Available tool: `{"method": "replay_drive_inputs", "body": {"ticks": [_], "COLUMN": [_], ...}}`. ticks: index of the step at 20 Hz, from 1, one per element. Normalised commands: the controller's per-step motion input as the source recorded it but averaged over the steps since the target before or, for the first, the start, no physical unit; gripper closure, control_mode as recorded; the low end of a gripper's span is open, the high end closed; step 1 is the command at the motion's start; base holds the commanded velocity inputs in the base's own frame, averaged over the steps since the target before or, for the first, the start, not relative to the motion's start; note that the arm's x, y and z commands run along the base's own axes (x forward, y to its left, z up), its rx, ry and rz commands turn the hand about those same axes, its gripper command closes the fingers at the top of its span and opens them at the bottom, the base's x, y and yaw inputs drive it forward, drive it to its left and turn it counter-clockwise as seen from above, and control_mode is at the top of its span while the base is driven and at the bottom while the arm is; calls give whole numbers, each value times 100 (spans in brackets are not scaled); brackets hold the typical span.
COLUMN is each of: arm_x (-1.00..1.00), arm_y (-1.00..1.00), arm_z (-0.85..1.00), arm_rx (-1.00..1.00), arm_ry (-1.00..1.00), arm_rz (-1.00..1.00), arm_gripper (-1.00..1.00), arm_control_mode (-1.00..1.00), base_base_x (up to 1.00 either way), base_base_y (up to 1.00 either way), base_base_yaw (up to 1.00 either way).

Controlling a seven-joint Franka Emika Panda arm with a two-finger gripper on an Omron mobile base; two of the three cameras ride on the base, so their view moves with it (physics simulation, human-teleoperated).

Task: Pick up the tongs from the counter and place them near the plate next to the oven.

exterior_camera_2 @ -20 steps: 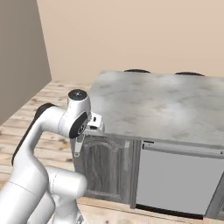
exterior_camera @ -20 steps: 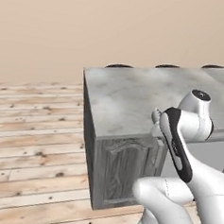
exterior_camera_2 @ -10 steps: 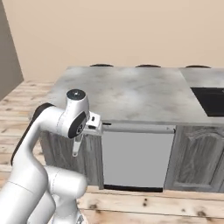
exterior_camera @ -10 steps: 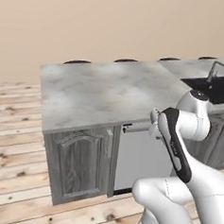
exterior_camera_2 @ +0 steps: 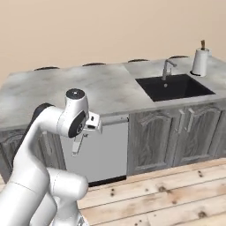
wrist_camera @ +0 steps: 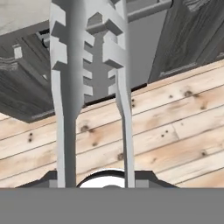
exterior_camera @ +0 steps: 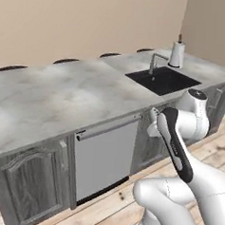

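Note:
My gripper [wrist_camera: 98, 180] is shut on the silver-grey tongs [wrist_camera: 70, 78]. Their two narrow toothed arms run up the hand view, over the wood floor and the cabinet fronts. In the right base view the tongs [exterior_camera_2: 77, 144] hang down from the gripper [exterior_camera_2: 84, 133], in front of the counter's [exterior_camera_2: 101, 84] base and below its light grey marbled top. In the left base view the gripper [exterior_camera: 154, 123] sits low beside the forearm, in front of the counter [exterior_camera: 63, 92]. The plate and the oven are out of view.
A black sink [exterior_camera_2: 174, 87] with a faucet [exterior_camera_2: 167, 68] is set into the counter, with a paper towel roll [exterior_camera_2: 199, 62] behind it. A steel dishwasher front [exterior_camera_2: 103, 150] sits under the top among dark wood-grain doors. Plank floor lies in front.
Both base views have shifted along the counter, so the camera has moved; the sink and paper towel roll have come into view. The arm's pose and its hold on the tongs look unchanged.

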Motion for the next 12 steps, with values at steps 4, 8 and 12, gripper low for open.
{"method": "replay_drive_inputs", "body": {"ticks": [4, 8, 12], "arm_x": [0, 0, 0], "arm_y": [0, 0, 0], "arm_z": [0, 0, 0], "arm_rx": [0, 0, 0], "arm_ry": [0, 0, 0], "arm_rz": [0, 0, 0], "arm_gripper": [100, 100, 100], "arm_control_mode": [100, 100, 100], "base_base_x": [-24, -30, -32], "base_base_y": [0, 0, 0], "base_base_yaw": [-60, -61, -63]}}
